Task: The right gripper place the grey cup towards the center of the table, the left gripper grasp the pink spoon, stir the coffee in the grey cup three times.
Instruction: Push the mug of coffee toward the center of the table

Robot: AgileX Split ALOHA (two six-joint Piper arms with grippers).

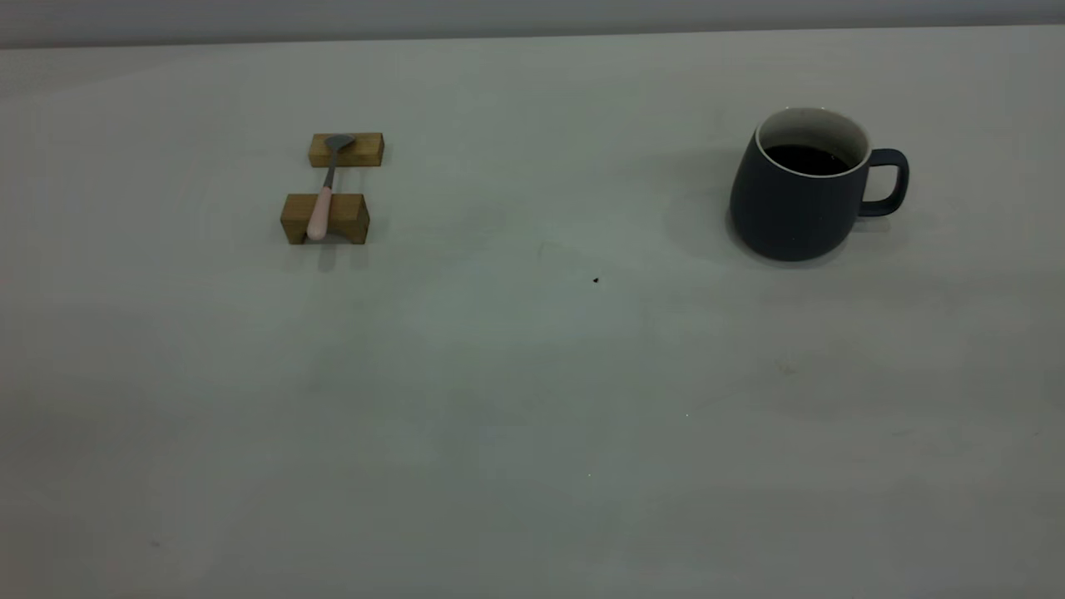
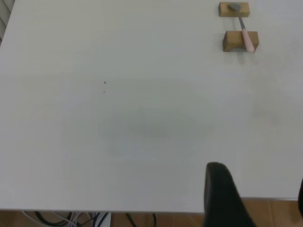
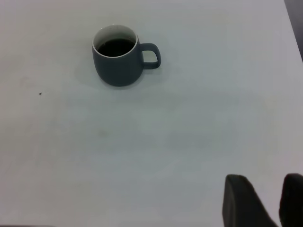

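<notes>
Exterior view: neither pincer visible. Dark slate-grey rounded cup [image 1: 797, 195] with dark coffee [image 1: 805, 160] stands at right of pale grey worktop [image 1: 532, 399], handle pointing right. Slim pink-handled spoon [image 1: 325, 195] bridges two brown wooden blocks [image 1: 326, 218] at left.

Left wrist view: left pincer [image 2: 255, 198] near worktop edge, fingers apart, empty; spoon well away.

Right wrist view: right pincer [image 3: 270, 201] narrowly parted, empty; cup well apart.

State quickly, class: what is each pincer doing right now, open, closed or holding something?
Left pincer: open, holding nothing, far from the pink spoon.
Right pincer: open, holding nothing, far from the grey cup.
</notes>
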